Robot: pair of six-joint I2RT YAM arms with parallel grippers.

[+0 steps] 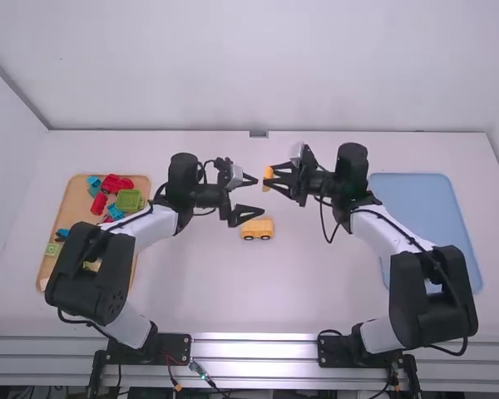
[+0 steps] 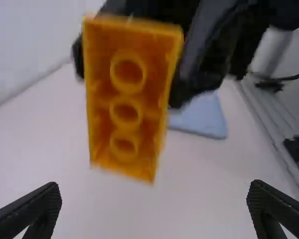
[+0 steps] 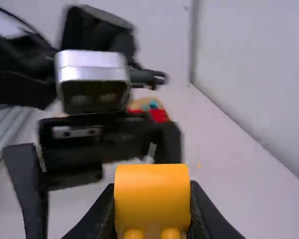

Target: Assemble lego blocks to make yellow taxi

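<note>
Above the table's middle, my right gripper (image 1: 274,178) is shut on a yellow block (image 1: 268,177). In the right wrist view that gripper (image 3: 152,214) has the yellow block (image 3: 152,194) between its fingers. The left wrist view shows the block's hollow underside (image 2: 129,94) with several round tubes. Facing it from the left, my left gripper (image 1: 251,196) stands open with nothing between its fingers; its two fingers are wide apart in its wrist view (image 2: 154,206). A yellow car base with dark wheels (image 1: 257,229) rests on the table just below the left gripper.
An orange-brown tray (image 1: 73,205) with red, green and blue blocks lies at the left, partly behind the left arm. A light blue tray (image 1: 416,199) is at the right, partly covered by the right arm. The two grippers are close together.
</note>
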